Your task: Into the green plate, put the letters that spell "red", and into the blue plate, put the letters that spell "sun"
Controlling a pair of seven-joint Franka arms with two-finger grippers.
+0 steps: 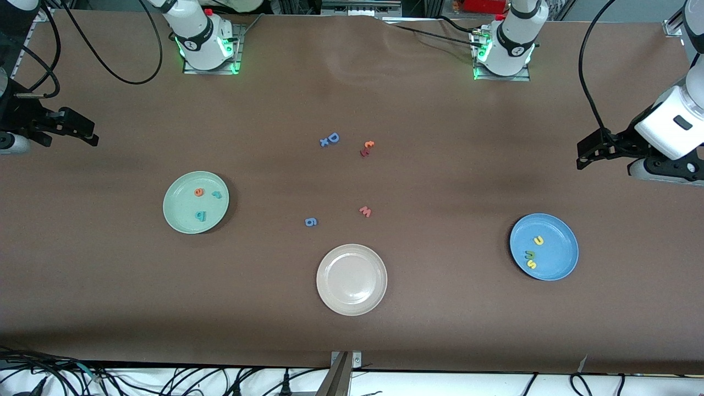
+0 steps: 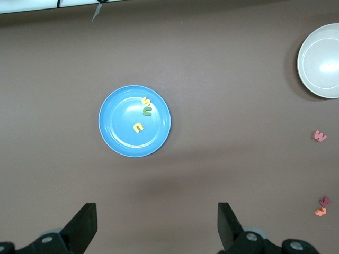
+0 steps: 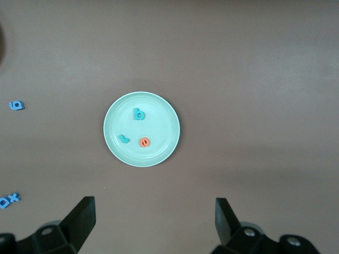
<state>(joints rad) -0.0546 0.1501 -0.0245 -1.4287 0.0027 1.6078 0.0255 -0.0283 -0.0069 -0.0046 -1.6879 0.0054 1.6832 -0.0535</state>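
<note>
The green plate (image 1: pixel 181 208) (image 3: pixel 159 121) lies toward the right arm's end of the table. It holds an orange "e" (image 1: pixel 199 192) (image 3: pixel 144 142), a teal "r" (image 1: pixel 217 194) (image 3: pixel 124 139) and a teal "b" (image 1: pixel 201 215) (image 3: pixel 139 114). At the left arm's end, the blue plate (image 1: pixel 558 250) (image 2: pixel 119 124) carries a yellow "u" (image 1: pixel 538 240) (image 2: pixel 137 127), an olive "n" (image 1: pixel 530 254) (image 2: pixel 147 111) and a yellow "s" (image 1: pixel 532 264) (image 2: pixel 145 100). My right gripper (image 1: pixel 91 132) (image 3: pixel 155 222) hangs open and empty above the table's edge. My left gripper (image 1: pixel 586 157) (image 2: pixel 157 225) does the same at its end.
A beige-white plate (image 1: pixel 351 279) sits mid-table, nearest the front camera. Loose letters lie in the middle: a blue "g" (image 1: pixel 311 221), a pink "w" (image 1: pixel 365 211), a blue "D" with an "x" (image 1: pixel 330 139), and an orange-red pair (image 1: pixel 367 148).
</note>
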